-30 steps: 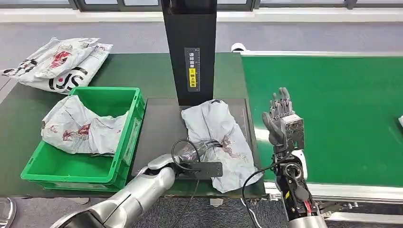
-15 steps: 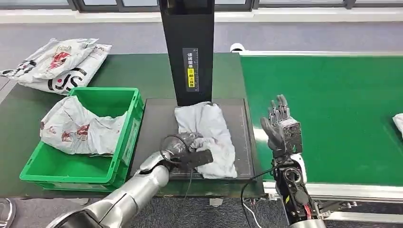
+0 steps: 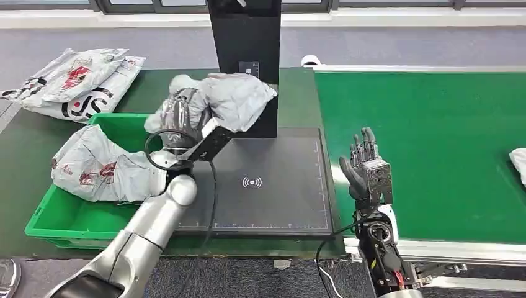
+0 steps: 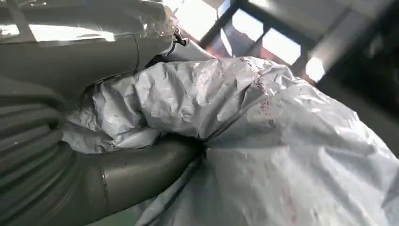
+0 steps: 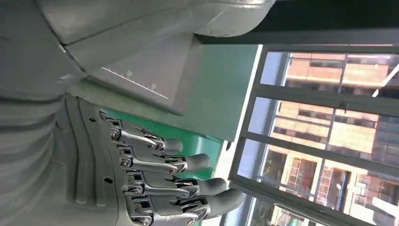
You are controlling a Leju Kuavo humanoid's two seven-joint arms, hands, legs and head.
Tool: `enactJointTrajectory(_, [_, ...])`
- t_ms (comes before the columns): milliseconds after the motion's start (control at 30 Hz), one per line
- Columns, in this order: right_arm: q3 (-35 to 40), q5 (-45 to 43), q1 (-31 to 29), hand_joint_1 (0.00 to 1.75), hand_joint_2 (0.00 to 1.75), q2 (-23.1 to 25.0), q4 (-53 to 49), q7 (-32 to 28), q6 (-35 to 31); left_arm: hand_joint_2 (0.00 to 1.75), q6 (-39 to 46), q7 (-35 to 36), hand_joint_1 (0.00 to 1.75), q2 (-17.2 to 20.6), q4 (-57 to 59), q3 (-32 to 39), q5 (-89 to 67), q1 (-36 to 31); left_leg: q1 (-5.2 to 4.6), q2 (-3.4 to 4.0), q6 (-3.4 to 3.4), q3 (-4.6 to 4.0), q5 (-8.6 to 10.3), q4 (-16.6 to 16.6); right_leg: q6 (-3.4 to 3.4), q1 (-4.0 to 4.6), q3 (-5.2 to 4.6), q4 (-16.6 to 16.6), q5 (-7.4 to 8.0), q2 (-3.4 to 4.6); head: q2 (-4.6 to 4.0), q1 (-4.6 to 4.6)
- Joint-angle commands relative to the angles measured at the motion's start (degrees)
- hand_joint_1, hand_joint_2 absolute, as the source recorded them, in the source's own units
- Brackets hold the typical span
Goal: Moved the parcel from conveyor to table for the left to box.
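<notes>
Left hand [image 3: 180,118] grips the grey parcel [image 3: 232,99], lifted clear of the black scan pad [image 3: 273,198] and hanging in front of the black post [image 3: 248,37]. Left wrist view: thumb and fingers [image 4: 146,165] wrapped round a bunched fold of the parcel [image 4: 263,141], so the hold looks firm but on a corner only; the rest of the bag trails toward 3 o'clock of the hand.

Right hand [image 3: 366,164] stands upright at the conveyor [image 3: 434,143] edge, fingers [image 5: 188,183] straight, lightly apart, holding nothing. Fine to leave it there.

Step in hand, as I judge it: carry to the green crate [image 3: 87,217], which sits at approx 8 o'clock from the hand, and drop.

How to do it well:
- Keep height until the trailing end is past the crate rim, otherwise it prob catches on the near wall.
- One bag [image 3: 102,171] already lies in the crate, at the 10 o'clock side; aim for the free space toward 6 o'clock so the new one doesn't pile up and slide out.
- Lower before letting go; soft bag flops, so a high release may drape it over the rim.
- Watch the wrist cable loop near the parcel; could snag.

Another parcel [image 3: 518,162] waits on the belt at far 3 o'clock.
</notes>
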Motion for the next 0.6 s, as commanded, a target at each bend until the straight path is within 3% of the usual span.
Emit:
enactJointTrajectory(33, [0.4, -0.1, -0.9, 0.00, 1.75, 0.8, 0.4, 0.4, -0.1, 1.75, 0.6, 0.0, 1.75, 1.8, -2.9, 5.4, -0.6, -1.2, -0.01, 0.14, 0.04, 0.02, -0.02, 0.0, 0.02, 0.00, -0.02, 0.0, 0.01, 0.08, 0.00, 0.00])
enactJointTrajectory(167, [-0.9, 1.0, -0.5, 0.00, 1.75, 1.0, -0.4, 1.1, -0.2, 1.75, 1.9, 3.7, 1.75, -1.5, -7.2, 24.5, -20.5, 1.3, -0.02, 0.28, 0.05, 0.04, -0.04, 0.0, 0.03, -0.03, -0.01, 0.0, 0.04, 0.21, -0.02, 0.00])
enactJointTrajectory(233, [-1.1, 1.3, -0.1, 0.00, 1.75, 1.0, -0.8, 1.3, -0.1, 1.75, 1.9, 6.3, 1.75, -1.6, -10.4, 28.4, -28.4, 2.7, -0.02, 0.36, 0.04, 0.06, -0.06, 0.0, 0.02, -0.03, -0.02, 0.0, 0.05, 0.27, -0.02, 0.00])
enactJointTrajectory(267, [-1.3, 1.5, 0.4, 0.00, 1.75, 1.2, -1.2, 1.5, -0.1, 1.75, 1.9, 11.7, 1.75, 0.1, -9.5, 29.8, -36.5, 3.6, -0.03, 0.35, 0.04, 0.08, -0.07, 0.0, 0.02, -0.05, 0.00, 0.0, 0.02, 0.26, 0.00, 0.00])
enactJointTrajectory(300, [-1.4, 1.6, 0.7, 0.00, 1.75, 1.3, -1.4, 1.6, 0.0, 1.75, 1.9, 13.6, 1.75, 0.5, -10.2, 29.8, -37.9, 4.0, -0.03, 0.39, 0.04, 0.14, -0.07, -0.1, 0.01, -0.04, 0.05, -0.1, 0.02, 0.28, -0.02, 0.00])
enactJointTrajectory(333, [-1.6, 2.1, 0.9, 0.00, 1.75, 1.5, -1.8, 2.1, 0.3, 1.75, 1.9, 26.4, 1.75, 6.4, 2.7, 23.6, -40.3, 2.2, -0.02, 0.37, 0.02, 0.16, -0.07, -0.1, 0.00, -0.03, 0.06, -0.1, 0.02, 0.29, -0.02, 0.00])
enactJointTrajectory(367, [-1.9, 2.4, 0.8, 0.00, 1.75, 1.6, -1.6, 2.2, 0.6, 1.75, 1.9, 27.6, 1.75, 6.9, 11.3, 23.9, -39.9, -1.0, -0.06, 0.39, 0.01, 0.20, -0.06, -0.1, -0.01, -0.06, 0.06, -0.1, 0.01, 0.31, -0.02, 0.00])
enactJointTrajectory(400, [-2.0, 3.0, -0.2, 0.00, 1.75, 1.6, -0.6, 2.7, 1.3, 1.75, -5.0, 35.5, 1.75, 10.0, 19.1, 18.2, -40.3, -3.3, -0.08, 0.41, -0.02, 0.37, -0.03, -0.3, -0.03, -0.07, 0.20, -0.1, 0.03, 0.31, 0.00, 0.00])
enactJointTrajectory(433, [-2.4, 3.5, -2.1, 0.00, 1.75, 1.9, 1.4, 3.0, 2.4, 1.75, -14.1, 38.9, 1.75, 10.7, 26.0, 17.2, -39.9, -5.4, -0.10, 0.20, -0.03, 0.27, 0.01, -0.2, -0.03, -0.09, 0.14, 0.0, -0.01, 0.14, 0.00, 0.00])
enactJointTrajectory(500, [-2.5, 4.6, -4.0, 0.00, 1.75, 2.4, 4.0, 3.3, 3.5, 1.75, -24.7, 41.3, 1.75, 11.6, 31.5, 17.8, -40.2, -5.6, -0.06, 0.16, -0.06, 0.20, 0.00, -0.1, -0.07, -0.06, 0.04, 0.0, -0.03, 0.10, -0.02, -0.02])
enactJointTrajectory(600, [-2.5, 4.9, -4.3, 0.00, 1.75, 2.7, 4.5, 3.2, 3.5, 1.75, -23.8, 41.2, 1.75, 11.7, 31.4, 17.9, -40.3, -4.7, -0.03, 0.49, -0.13, 0.22, 0.00, -0.2, -0.11, -0.05, -0.04, 0.0, 0.06, 0.40, -0.02, -0.02])
